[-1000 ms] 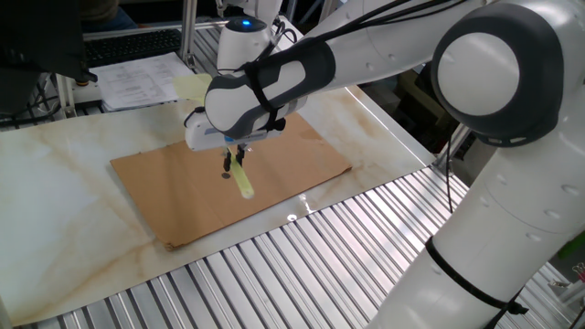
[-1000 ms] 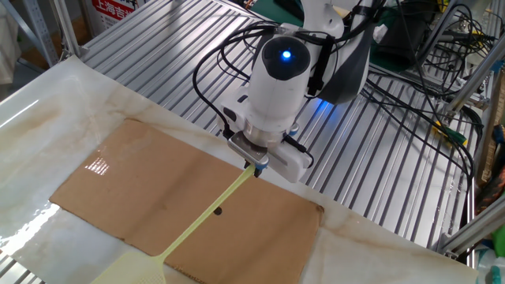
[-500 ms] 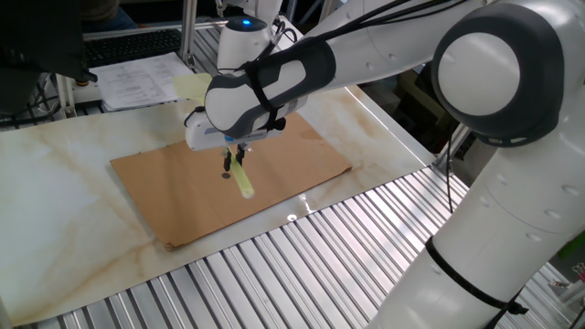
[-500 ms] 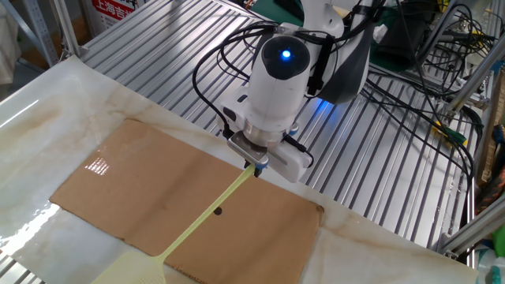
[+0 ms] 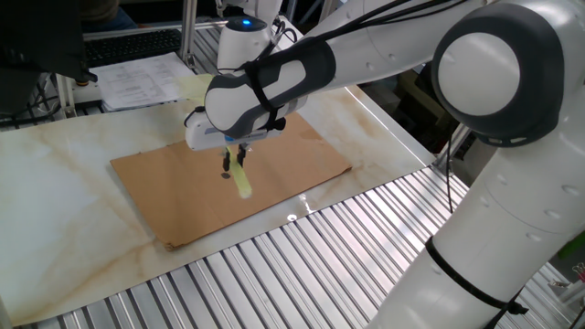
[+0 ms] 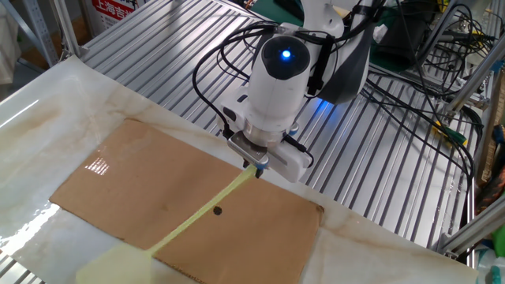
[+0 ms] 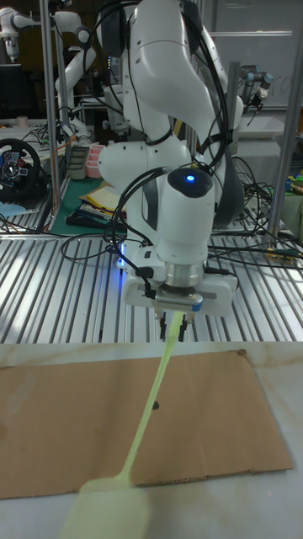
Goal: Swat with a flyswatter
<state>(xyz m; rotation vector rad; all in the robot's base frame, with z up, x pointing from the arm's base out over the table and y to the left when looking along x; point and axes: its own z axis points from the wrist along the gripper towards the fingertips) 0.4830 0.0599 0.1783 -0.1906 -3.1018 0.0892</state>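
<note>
My gripper points down over the brown cardboard sheet and is shut on the flyswatter's thin pale yellow-green handle. The handle slants away from the fingers across the cardboard. Its mesh head is blurred and sits past the sheet's edge. In one fixed view the arm hides most of the swatter; only the handle's short end and part of the head show. A small dark spot lies on the cardboard beside the handle.
The cardboard rests on a marbled white mat over a ribbed metal tabletop. Papers lie at the back. Cables and other gear crowd the bench behind the arm.
The swatter's head has swung a little sideways and now looks blurred. The gripper and arm stay in nearly the same place.
</note>
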